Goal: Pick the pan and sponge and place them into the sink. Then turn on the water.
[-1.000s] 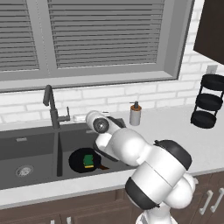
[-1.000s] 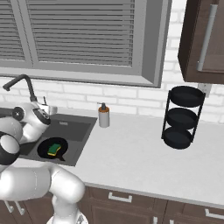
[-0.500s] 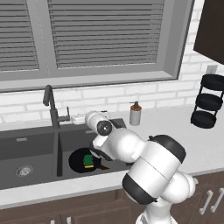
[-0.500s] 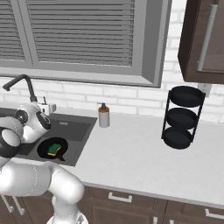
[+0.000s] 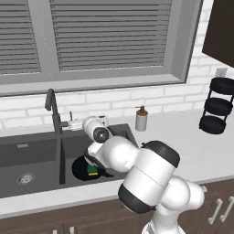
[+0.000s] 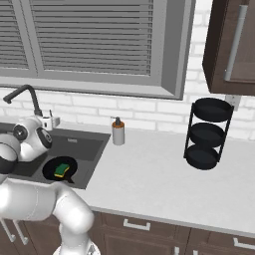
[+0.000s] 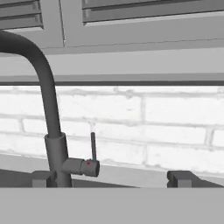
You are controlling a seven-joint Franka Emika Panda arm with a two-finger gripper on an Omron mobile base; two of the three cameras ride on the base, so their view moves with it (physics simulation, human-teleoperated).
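In the sink, the pan and sponge lie in the right basin. The gripper, jaws spread and empty, faces the faucet lever (no water runs): nudging it is likely next.

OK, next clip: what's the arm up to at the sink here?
The pan and the sponge already lie in the right basin of the sink, the sponge on top of the pan. The gripper is open and empty, held level beside the faucet. In the hand view it looks straight at the faucet's small upright lever. No water is running, so turning it on looks like the step left.
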